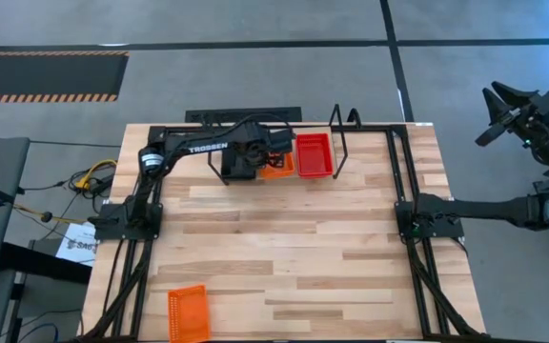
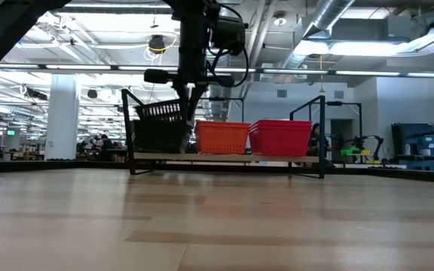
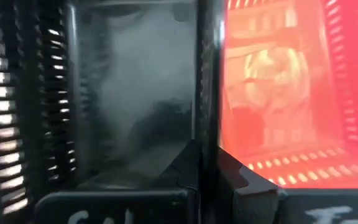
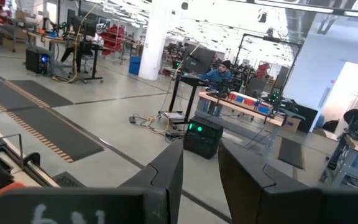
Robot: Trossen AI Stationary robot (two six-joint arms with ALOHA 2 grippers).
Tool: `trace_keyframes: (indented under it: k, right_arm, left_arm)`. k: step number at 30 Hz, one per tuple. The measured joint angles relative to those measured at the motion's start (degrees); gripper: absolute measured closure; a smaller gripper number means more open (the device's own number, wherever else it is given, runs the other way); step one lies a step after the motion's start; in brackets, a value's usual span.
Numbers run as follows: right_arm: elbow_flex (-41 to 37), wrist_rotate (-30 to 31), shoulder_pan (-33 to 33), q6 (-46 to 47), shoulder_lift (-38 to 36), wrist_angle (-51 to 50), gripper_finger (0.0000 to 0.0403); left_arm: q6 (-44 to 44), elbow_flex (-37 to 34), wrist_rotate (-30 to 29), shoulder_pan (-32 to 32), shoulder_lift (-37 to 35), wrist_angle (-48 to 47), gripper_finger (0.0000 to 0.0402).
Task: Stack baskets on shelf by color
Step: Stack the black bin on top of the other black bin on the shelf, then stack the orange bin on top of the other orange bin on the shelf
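The shelf (image 2: 228, 156) is black wire. On it sit black baskets (image 2: 157, 128), orange baskets (image 2: 222, 138) and red-pink baskets (image 2: 281, 137). Another orange basket (image 1: 188, 312) lies on pale wood table (image 1: 284, 248).

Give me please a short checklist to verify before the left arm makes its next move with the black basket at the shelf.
1. Left gripper holds the black basket: ok, shut on its wall in the left wrist view.
2. Held basket sits level: not ok, it hangs tilted above the black stack.
3. Column is the right color: ok, black under black; orange baskets and red-pink baskets stand beside.
4. Shelf upright on the table: ok.
5. Right gripper clear of the work: ok, off the table's right edge.
6. All baskets stacked: not ok, one orange basket lies at the table's near edge.
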Motion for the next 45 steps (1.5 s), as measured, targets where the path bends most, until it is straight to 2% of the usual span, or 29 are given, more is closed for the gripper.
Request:
trace_keyframes:
  k: [10, 19, 23, 30, 35, 40, 45]
  right_arm:
    - [0.0, 0.0, 0.0, -1.0, 0.0, 0.3, 0.0282]
    - [0.0, 0.0, 0.0, -1.3, 0.0, 0.3, 0.0282]
    - [0.0, 0.0, 0.0, -1.4, 0.0, 0.2, 0.0282]
    - [0.0, 0.0, 0.0, -1.4, 0.0, 0.1, 0.0282]
    - [0.0, 0.0, 0.0, -1.5, 0.0, 0.1, 0.0282]
    - [0.0, 0.0, 0.0, -2.4, 0.0, -0.2, 0.0282]
    - [0.0, 0.0, 0.0, -2.4, 0.0, -0.5, 0.0282]
  left_arm:
    - [0.0, -3.4, 3.3, 0.1, -0.1, 2.0, 0.0401]
    - [1.1, -3.4, 1.7, 0.1, -0.1, 2.4, 0.0399]
    - [2.3, -2.8, 1.5, 0.1, -0.1, 2.8, 0.0372]
    - [6.1, 0.6, 1.3, 0.2, -0.1, 2.7, 0.0288]
    - [7.7, 4.5, 3.3, 0.7, -0.1, 2.3, 0.024]
    - [8.4, 10.9, 4.7, -0.4, -0.2, 1.5, 0.022]
    - [5.0, 16.2, 2.8, -7.0, -0.2, -1.7, 0.0218]
